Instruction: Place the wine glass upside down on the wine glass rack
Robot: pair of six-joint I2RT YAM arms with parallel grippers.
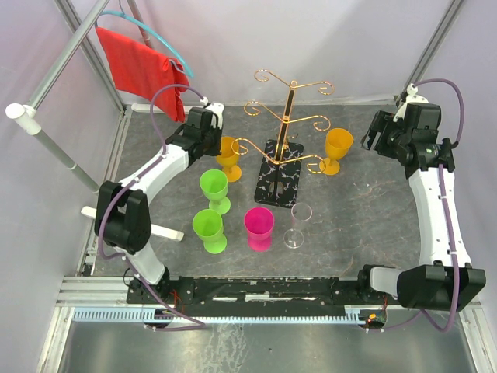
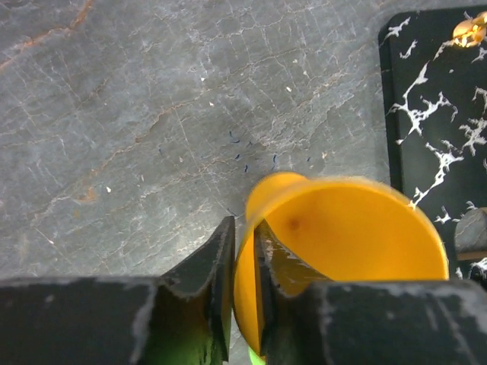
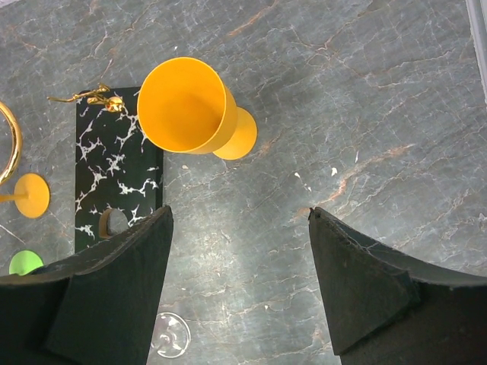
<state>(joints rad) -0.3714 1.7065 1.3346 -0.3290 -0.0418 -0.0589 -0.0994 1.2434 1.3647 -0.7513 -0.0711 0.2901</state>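
The clear stemmed wine glass [image 1: 297, 226] stands upright on the grey stone-look worktop [image 1: 365, 210], at 5 o'clock from the gold wire wine glass rack [image 1: 278, 175] with its black marble base. The left jaws are clamped on the rim of an orange plastic goblet [image 2: 350, 228]. The right jaws gape wide, holding nothing.

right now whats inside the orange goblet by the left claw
One finger of the left claw is inside the orange goblet, the other outside. The claw doesn't hide its bottom.
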